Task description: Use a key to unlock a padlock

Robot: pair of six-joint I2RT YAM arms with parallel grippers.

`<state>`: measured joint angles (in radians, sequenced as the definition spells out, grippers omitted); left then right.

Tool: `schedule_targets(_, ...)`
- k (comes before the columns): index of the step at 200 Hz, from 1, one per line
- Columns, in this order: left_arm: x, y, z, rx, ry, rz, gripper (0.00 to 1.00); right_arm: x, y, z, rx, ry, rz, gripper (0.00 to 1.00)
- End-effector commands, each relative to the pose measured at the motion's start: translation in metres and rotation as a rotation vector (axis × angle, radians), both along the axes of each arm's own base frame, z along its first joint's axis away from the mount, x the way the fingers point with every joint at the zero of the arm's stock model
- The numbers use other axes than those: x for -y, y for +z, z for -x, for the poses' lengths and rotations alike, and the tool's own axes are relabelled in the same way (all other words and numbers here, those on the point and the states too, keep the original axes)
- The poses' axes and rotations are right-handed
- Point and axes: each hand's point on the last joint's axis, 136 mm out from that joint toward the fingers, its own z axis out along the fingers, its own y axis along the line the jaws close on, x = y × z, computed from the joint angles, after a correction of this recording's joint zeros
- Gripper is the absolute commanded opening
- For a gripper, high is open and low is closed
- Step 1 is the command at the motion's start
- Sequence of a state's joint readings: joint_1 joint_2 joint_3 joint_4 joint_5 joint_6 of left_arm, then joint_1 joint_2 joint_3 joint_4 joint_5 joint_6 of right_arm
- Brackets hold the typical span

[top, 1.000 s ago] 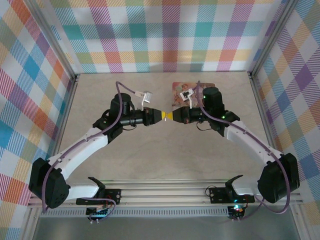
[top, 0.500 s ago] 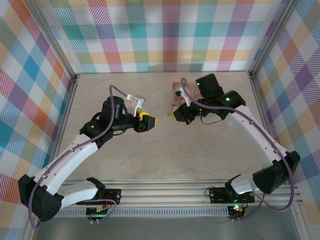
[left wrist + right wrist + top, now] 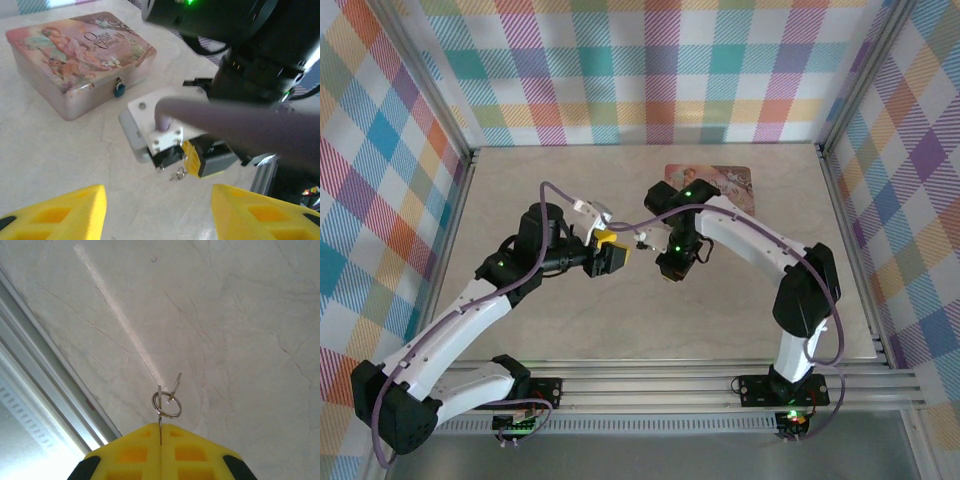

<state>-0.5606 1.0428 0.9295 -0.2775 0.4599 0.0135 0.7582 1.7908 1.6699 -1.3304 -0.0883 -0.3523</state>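
On tin point(image 3: 75, 55), padlock point(image 3: 119, 89); right claw point(image 3: 160, 430) pinches key point(image 3: 159, 412).

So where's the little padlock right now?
In the left wrist view, upper left: the padlock hangs on the front wall of the pink tin.

bright even light, blurred foreground, corner glare

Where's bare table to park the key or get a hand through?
Free: far-left table between the left wall and the tin; the near middle strip ahead of the rail. Crowded: the centre, where the open left gripper and the right gripper, shut on the key, sit close in front of the tin.
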Motion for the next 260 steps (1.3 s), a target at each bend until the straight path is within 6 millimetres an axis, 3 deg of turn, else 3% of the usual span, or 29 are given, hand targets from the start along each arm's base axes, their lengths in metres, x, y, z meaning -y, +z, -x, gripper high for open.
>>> schedule_targets(1,0.005,0.013,0.007,0.070,-0.056,0.058,0.57,-0.002,0.028,0.003,0.069,0.048,-0.083,0.00)
schedule_targets(53,0.013,0.005,0.014,0.066,-0.126,0.095,0.57,-0.020,0.046,0.015,0.071,0.076,-0.257,0.00)
schedule_targets(127,0.049,-0.020,0.016,-0.162,-0.264,0.149,0.55,-0.041,0.073,0.032,0.030,0.110,-0.444,0.00)
schedule_targets(170,0.056,-0.023,0.020,-0.200,-0.316,0.163,0.50,-0.039,0.074,0.031,0.032,0.109,-0.449,0.00)
schedule_targets(260,0.055,-0.031,0.030,-0.227,-0.366,0.142,0.50,-0.036,0.070,0.029,-0.005,0.081,-0.481,0.00)
